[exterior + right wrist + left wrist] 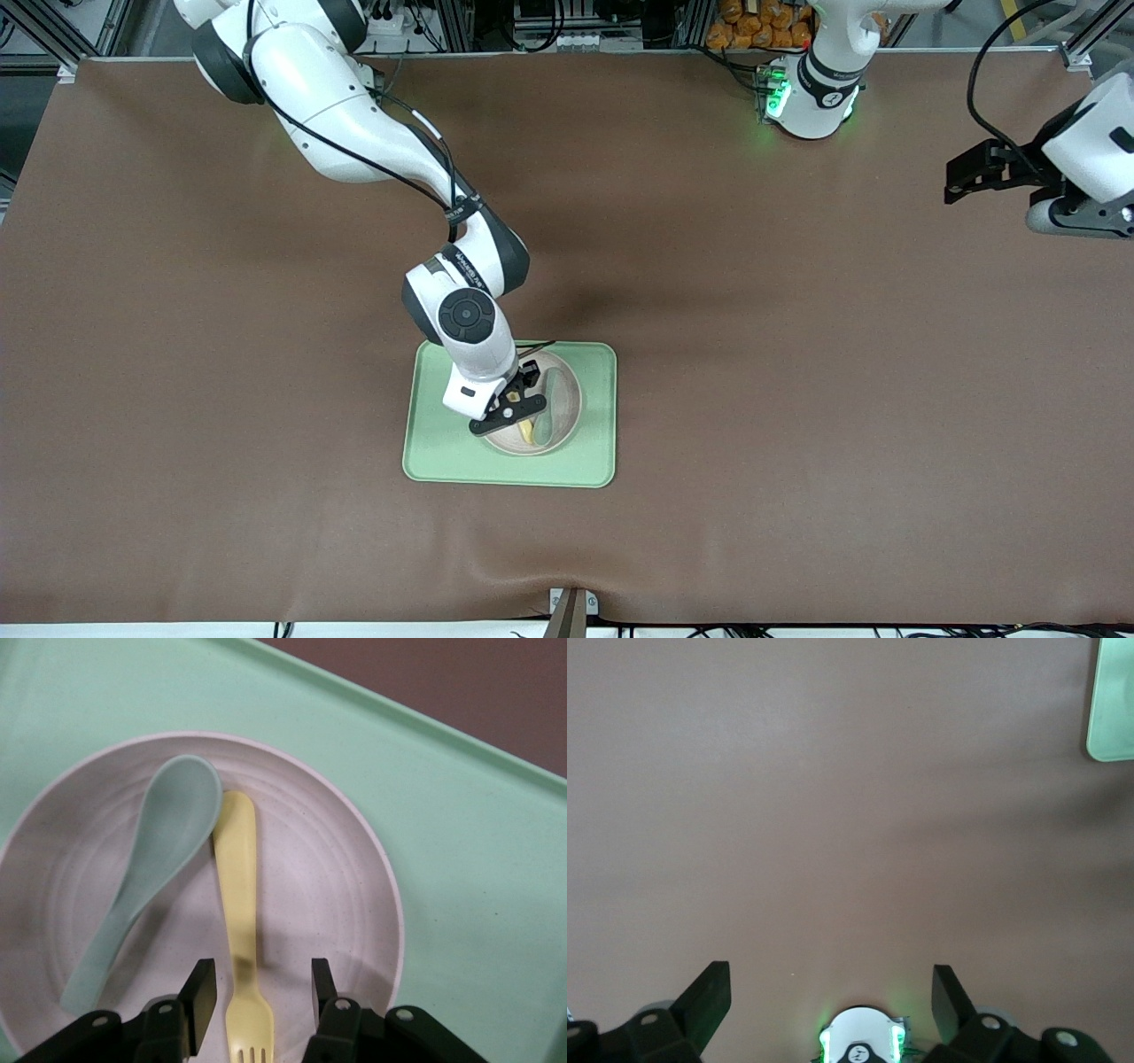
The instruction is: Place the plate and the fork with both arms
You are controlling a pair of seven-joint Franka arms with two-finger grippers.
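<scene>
Light-green tray (434, 443) on brown tabletop (797, 399); beige plate (567, 425) on tray, holding yellow fork (239, 904) beside grey-green spoon (151, 877), clearest in right wrist view; right gripper (258, 992) fingers straddle fork, not clamped; left gripper (831, 997) waits, spread, empty, over bare tabletop.

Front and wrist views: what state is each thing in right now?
Tray: flat on the table, holding the plate.
Plate: on the tray, carrying fork and spoon.
Fork: lying in the plate, between the right gripper's fingers, not lifted.
Spoon: lying beside the fork, untouched.
Right gripper: open, straddling the fork.
Left gripper: open, waiting over bare table.
</scene>
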